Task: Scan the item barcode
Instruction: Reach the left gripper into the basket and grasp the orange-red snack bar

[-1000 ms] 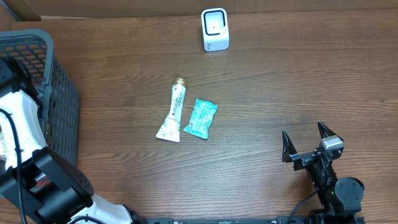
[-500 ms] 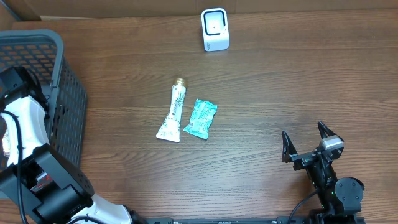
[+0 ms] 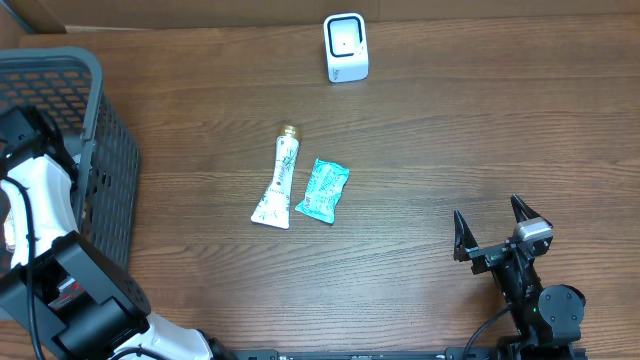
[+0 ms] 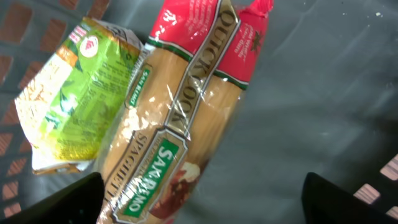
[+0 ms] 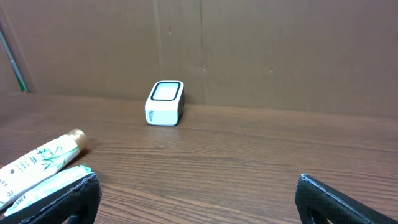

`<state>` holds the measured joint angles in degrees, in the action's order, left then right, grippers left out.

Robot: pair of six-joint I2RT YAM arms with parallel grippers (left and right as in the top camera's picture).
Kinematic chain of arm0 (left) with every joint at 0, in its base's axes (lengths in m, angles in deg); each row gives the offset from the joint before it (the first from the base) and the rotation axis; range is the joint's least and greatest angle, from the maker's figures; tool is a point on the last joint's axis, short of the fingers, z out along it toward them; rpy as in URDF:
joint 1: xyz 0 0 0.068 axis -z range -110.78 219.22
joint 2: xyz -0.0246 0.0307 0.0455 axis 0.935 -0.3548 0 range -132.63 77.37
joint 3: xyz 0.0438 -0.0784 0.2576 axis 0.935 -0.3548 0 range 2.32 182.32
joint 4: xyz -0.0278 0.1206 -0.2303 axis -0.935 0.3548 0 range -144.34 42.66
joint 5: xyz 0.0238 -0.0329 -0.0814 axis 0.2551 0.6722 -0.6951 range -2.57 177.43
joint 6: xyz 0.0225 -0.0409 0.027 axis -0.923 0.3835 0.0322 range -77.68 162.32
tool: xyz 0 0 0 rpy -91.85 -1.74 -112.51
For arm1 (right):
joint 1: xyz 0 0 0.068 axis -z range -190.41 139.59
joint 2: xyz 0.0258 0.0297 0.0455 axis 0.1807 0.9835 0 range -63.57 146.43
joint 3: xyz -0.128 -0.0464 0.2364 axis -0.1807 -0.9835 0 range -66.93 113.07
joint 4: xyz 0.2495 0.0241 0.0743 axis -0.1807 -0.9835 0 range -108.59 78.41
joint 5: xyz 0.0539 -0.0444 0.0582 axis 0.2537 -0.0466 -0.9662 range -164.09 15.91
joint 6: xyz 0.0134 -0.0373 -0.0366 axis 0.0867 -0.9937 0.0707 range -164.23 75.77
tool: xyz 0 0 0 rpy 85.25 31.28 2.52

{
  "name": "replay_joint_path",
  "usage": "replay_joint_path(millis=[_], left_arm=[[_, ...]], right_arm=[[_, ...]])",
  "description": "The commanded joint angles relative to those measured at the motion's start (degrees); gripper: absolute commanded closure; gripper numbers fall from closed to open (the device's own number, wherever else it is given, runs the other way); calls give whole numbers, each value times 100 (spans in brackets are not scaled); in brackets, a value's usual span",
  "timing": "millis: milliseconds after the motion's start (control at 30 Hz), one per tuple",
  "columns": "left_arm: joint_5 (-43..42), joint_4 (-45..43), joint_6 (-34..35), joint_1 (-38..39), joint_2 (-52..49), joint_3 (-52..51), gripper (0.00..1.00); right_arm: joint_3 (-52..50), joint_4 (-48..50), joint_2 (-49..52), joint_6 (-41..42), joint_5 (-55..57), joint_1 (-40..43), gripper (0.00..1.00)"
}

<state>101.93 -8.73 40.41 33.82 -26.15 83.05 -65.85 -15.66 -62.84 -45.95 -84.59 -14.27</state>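
Left gripper (image 4: 202, 193): released, fingers spread wide with nothing between them, hanging inside the basket (image 3: 105, 170) and looking down at its floor. Directly below and slightly toward its left finger lies the spaghetti packet (image 4: 180, 118), flat, running away from the gripper to a crimped red end. I take this as the item to scan. No barcode shows on the upper face, so it is probably underneath or on a side, but I cannot tell. Handling, as a judgement: long and fairly light. The bundle is stiff but the strands are brittle, and the clear film is slick and crinkly. Best hold is across the narrow width near the middle, with a gentle squeeze — not at the crimped end, where the film would slip or tear. A green packet (image 4: 78, 93) lies beyond the left finger, touching the spaghetti's side, so a closing finger could snag it. The basket holds these two items as far as the wrist view shows. Right gripper (image 3: 488, 228): also released and empty, held well above the table (image 3: 450, 130). Ahead of it and to its left lie a tube (image 3: 277, 180) and a teal packet (image 3: 323, 190) just beside each other. Further ahead stands the scanner (image 3: 346, 47), upright at the far edge — well apart from the basket.
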Motion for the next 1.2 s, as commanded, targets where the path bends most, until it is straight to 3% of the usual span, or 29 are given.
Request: replay_joint_path(millis=[0,133,300,500,900,1067,1133,1167], left_arm=[[-212,-103,-588,-166,-72,98,5],[-247,-330,-822,-444,-98,98,2],[-317,-269,-1290,-892,-188,94,4],[-1504,-407,-1545,-1349,-240,-72,8],[-1858,-533,-1740,-1403,-807,-299,11],[-1843,-503,-1738,-1410,-1163,-299,23],[-1882,-501,-1731,-1399,-1257,-299,42],[-1899,-501,-1731,-1386,-1272,-299,61]], right_arm=[[-61,31,-48,20,-28,-42,0],[-61,31,-50,20,-28,-42,0],[-61,31,-48,20,-28,-42,0],[-61,31,-48,20,-28,-42,0],[-61,31,-48,20,-28,-42,0],[-61,31,-48,20,-28,-42,0],[-61,31,-48,20,-28,-42,0],[-61,31,-48,20,-28,-42,0]])
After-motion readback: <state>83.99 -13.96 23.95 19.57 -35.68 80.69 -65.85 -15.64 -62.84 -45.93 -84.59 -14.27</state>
